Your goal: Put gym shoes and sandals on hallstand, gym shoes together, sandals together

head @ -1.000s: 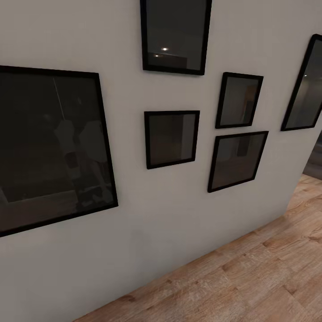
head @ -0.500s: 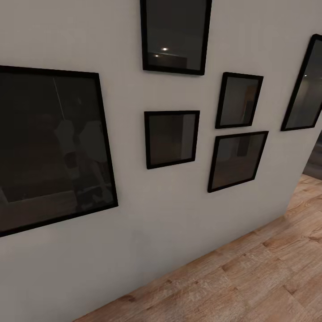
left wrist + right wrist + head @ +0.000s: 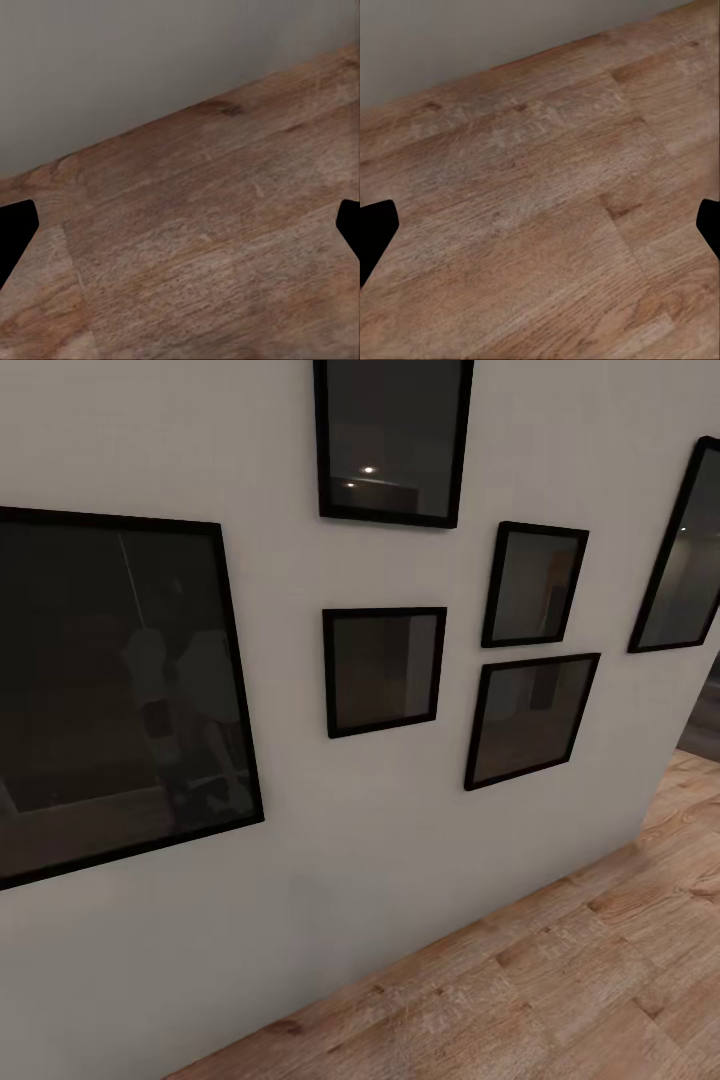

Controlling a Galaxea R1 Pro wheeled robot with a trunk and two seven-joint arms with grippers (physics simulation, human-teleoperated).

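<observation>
Under both wrists I have bare floor (image 3: 202,247), planks meeting the wall (image 3: 150,67) beyond; the left gripper (image 3: 180,229) and right gripper (image 3: 540,225) have their jaws wide apart, holding nothing. From the head, floor runs from 6 to 3 o'clock, then wall carrying six black frames, the biggest frame (image 3: 110,690) at 9 o'clock.

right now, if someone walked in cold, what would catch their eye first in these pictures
A cluster of black picture frames on the pale wall stands out first, the biggest frame at the head view's left and smaller ones such as the middle frame to its right. Below, the wood floor runs along the wall's foot. Both wrist views look down on bare planks, each end effector's fingertips wide apart.
</observation>
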